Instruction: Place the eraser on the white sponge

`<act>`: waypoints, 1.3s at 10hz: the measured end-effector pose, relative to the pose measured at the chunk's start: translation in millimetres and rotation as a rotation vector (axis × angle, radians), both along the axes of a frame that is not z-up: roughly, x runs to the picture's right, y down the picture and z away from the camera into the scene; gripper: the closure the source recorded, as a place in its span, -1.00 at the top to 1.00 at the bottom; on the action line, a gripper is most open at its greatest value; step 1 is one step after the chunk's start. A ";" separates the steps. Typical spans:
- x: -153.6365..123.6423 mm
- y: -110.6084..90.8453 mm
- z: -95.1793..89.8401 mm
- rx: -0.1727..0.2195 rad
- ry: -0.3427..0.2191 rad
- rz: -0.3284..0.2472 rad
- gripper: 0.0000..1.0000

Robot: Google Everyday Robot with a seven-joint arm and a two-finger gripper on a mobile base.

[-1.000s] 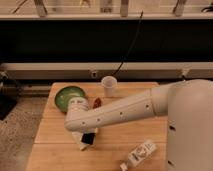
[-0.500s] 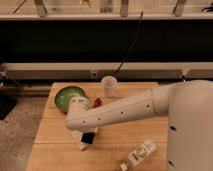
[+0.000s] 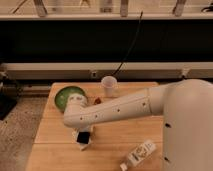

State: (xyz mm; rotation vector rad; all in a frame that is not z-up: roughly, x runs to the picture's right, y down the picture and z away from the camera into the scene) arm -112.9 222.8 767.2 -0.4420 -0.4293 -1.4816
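My white arm reaches from the right across the wooden table. My gripper is at its left end, low over the table's left middle. Directly beneath it is a small white sponge. The arm's end hides most of the gripper.
A green bowl stands at the back left. A white cup stands at the back middle, with a small red object beside it. A white bottle lies on its side at the front right.
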 end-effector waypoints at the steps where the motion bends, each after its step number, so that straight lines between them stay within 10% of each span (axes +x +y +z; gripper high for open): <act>1: -2.0 -0.2 1.0 -0.004 -0.008 -0.005 -1.00; 3: -7.3 -0.7 3.4 -0.016 -0.024 -0.012 -0.95; 11: -14.9 5.6 5.2 -0.064 -0.013 -0.052 0.56; 13: -14.6 5.4 4.0 -0.067 -0.013 -0.053 0.60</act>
